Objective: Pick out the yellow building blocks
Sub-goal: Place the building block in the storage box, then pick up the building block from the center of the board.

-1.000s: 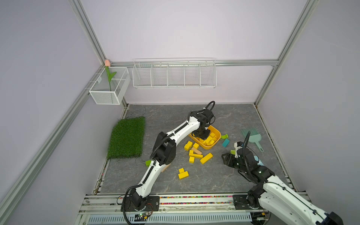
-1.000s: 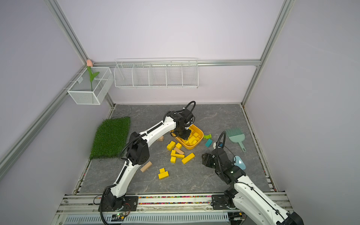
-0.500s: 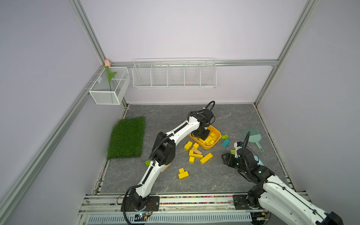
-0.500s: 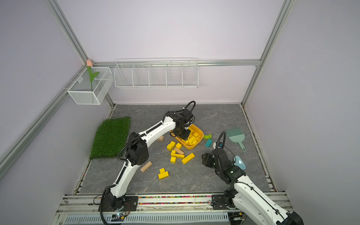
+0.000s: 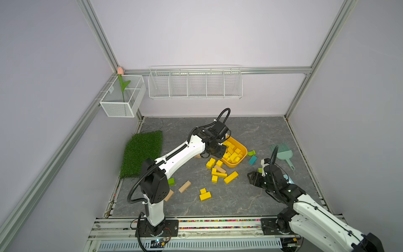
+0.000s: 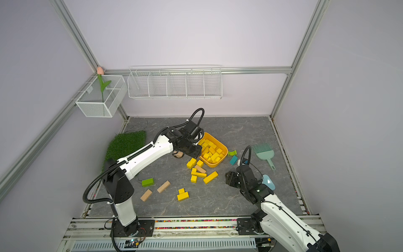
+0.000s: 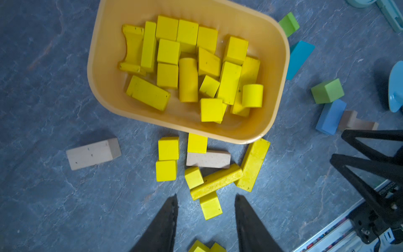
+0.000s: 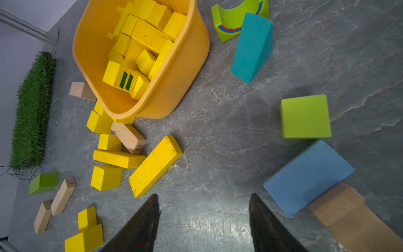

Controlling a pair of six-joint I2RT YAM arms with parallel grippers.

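Observation:
Many yellow building blocks lie piled in the yellow-orange tub, also seen in both top views. Several more yellow blocks lie loose on the floor in front of the tub, and two sit nearer the rail. My left gripper hangs open and empty high over the tub's near-left rim. My right gripper is open and empty low over bare floor, to the right of the loose yellow blocks.
Tan wooden blocks and a green block lie front left. A teal wedge, green arch, green cube and blue block sit near the right gripper. A grass mat lies left, a teal brush right.
The left gripper's jaws have parted over the tub. The left arm has risen and moved sideways, the right arm stays where it was, and the blocks on the floor have not moved.

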